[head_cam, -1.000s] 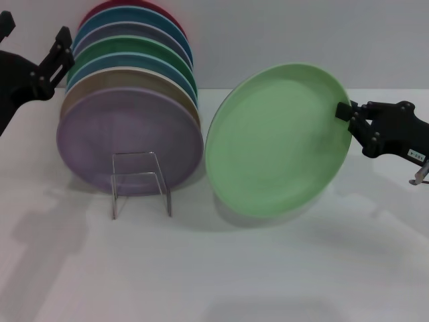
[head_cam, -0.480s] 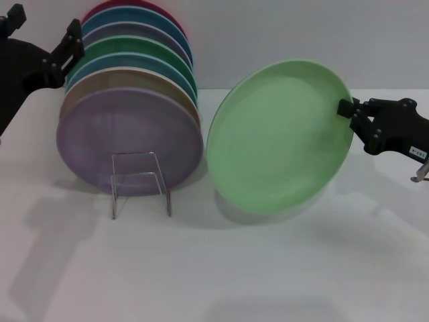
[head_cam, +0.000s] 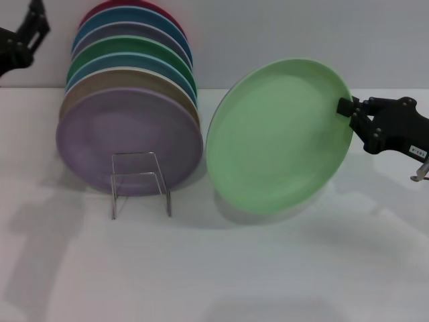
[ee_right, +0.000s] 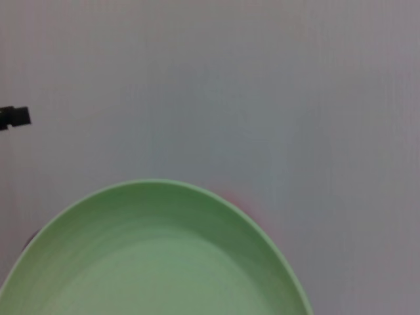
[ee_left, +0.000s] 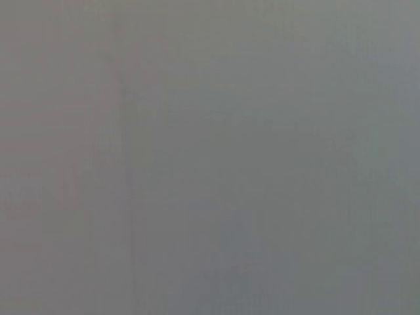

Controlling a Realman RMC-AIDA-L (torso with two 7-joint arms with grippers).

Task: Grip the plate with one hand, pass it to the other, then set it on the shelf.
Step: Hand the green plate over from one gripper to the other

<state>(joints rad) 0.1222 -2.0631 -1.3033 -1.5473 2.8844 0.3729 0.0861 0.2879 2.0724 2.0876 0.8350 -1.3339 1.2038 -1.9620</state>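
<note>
Your left gripper [head_cam: 27, 33] sits far left at the back, beyond the plate stack [head_cam: 131, 121]; can't tell if it's spread or closed. The rack [head_cam: 141, 182] stands at the stack's near side. The plate [head_cam: 278, 137] hangs tilted on edge just right of the stack, face toward you. Right gripper [head_cam: 354, 115] pinches its right rim, so the free left rim points toward the left gripper, well apart.

Pale mint-green plate [head_cam: 278, 137], plain, no pattern. Stacked plates [head_cam: 131, 100] near worktop's back left: lilac front, then tan, light blue, dark green, grey-lilac, blue, crimson. Silver wire shelf [head_cam: 139, 182]. Black right gripper [head_cam: 346, 109], black left gripper [head_cam: 27, 37]. White worktop [head_cam: 221, 268], grey wall [head_cam: 281, 33].
</note>
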